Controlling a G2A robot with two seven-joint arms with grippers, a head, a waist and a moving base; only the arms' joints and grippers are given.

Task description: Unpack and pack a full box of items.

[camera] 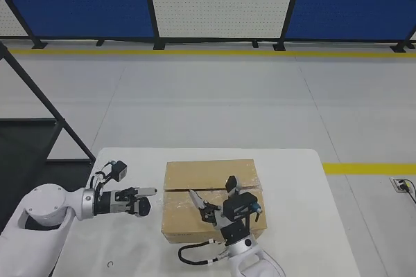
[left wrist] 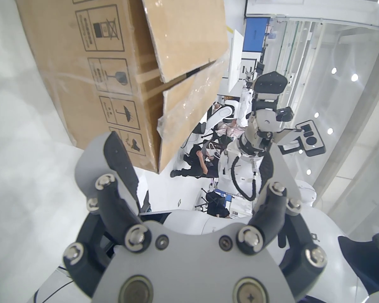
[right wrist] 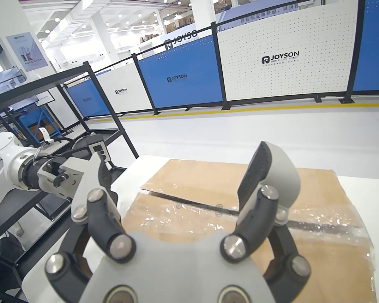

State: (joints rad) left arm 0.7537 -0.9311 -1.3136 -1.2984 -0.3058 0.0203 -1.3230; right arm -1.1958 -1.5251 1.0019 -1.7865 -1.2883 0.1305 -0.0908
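A brown cardboard box (camera: 211,181) lies in the middle of the white table (camera: 291,208). Its top flaps are down, with a narrow slit between them and loose clear tape along the seam (right wrist: 227,212). One flap edge (left wrist: 189,74) stands slightly raised. My right gripper (camera: 212,192) hovers open just above the box's near flap (right wrist: 303,238), with nothing between its fingers (right wrist: 260,171). My left gripper (camera: 147,199) is open beside the box's left side (left wrist: 107,74), a short gap away, holding nothing. From the right wrist, the left gripper (right wrist: 82,175) appears off the box's corner.
A black metal rack (camera: 28,104) stands left of the table. Blue and white fence panels (camera: 215,17) close off the floor behind. Bare tabletop lies to the left (camera: 125,242) and right of the box.
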